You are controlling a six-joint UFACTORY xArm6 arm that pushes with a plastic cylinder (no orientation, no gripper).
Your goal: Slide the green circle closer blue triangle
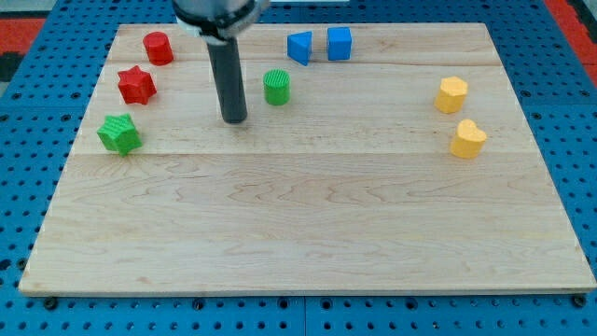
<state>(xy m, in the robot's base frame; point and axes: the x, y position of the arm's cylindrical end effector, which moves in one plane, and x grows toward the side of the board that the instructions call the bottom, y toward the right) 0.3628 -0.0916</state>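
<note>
The green circle (pixel 276 87) stands on the wooden board near the view's top, left of centre. The blue triangle (pixel 299 47) lies above and slightly right of it, with a small gap between them. My tip (pixel 234 119) rests on the board to the left of the green circle and a little below it, not touching it. The rod rises straight up from the tip to the view's top edge.
A blue cube (pixel 340 43) sits right beside the blue triangle. A red cylinder (pixel 158 48), a red star (pixel 136 85) and a green star (pixel 119 133) are at the left. Two yellow blocks (pixel 451 95) (pixel 468 139) are at the right. The board's edge (pixel 308 291) meets a blue pegboard.
</note>
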